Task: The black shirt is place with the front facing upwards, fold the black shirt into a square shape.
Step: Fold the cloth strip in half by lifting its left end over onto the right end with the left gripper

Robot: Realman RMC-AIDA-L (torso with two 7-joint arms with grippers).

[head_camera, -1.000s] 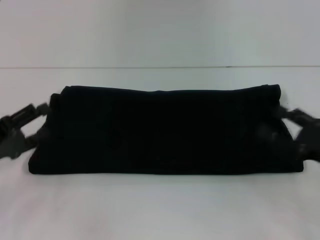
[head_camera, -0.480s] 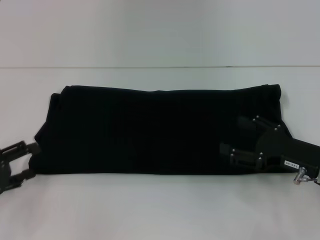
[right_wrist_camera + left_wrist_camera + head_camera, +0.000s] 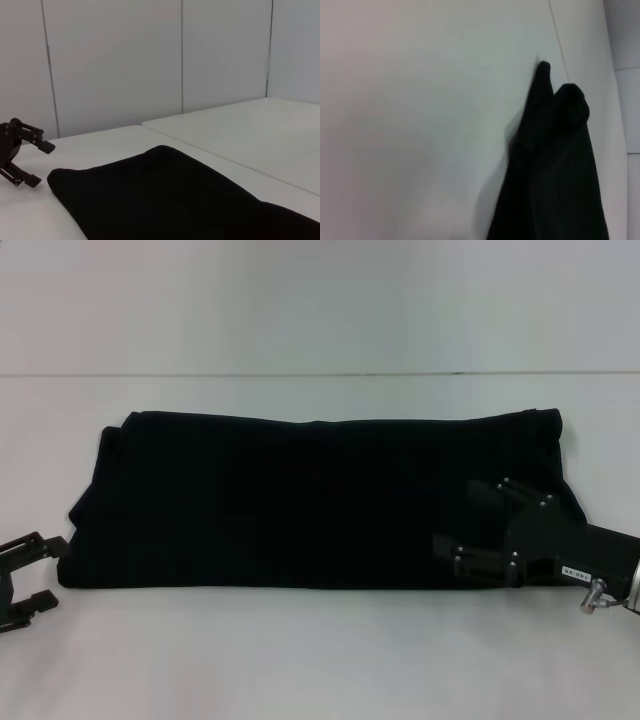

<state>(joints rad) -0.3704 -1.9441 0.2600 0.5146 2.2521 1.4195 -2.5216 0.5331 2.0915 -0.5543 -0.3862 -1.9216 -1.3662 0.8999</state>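
While the black shirt is laid flat on the white table, folded into a long band.
The left gripper is held open off its near-left corner; the right gripper is spread open above its right end, gripping nothing.

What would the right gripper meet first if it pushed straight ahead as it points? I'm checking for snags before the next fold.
The right gripper, open, points toward the robot's left, over the black shirt. Past the cloth, the left gripper looks nearest that line, though depth and height are unclear.

Even, bright diffuse light; soft focus; black shirt featureless; faint shadow beside it in left wrist view.
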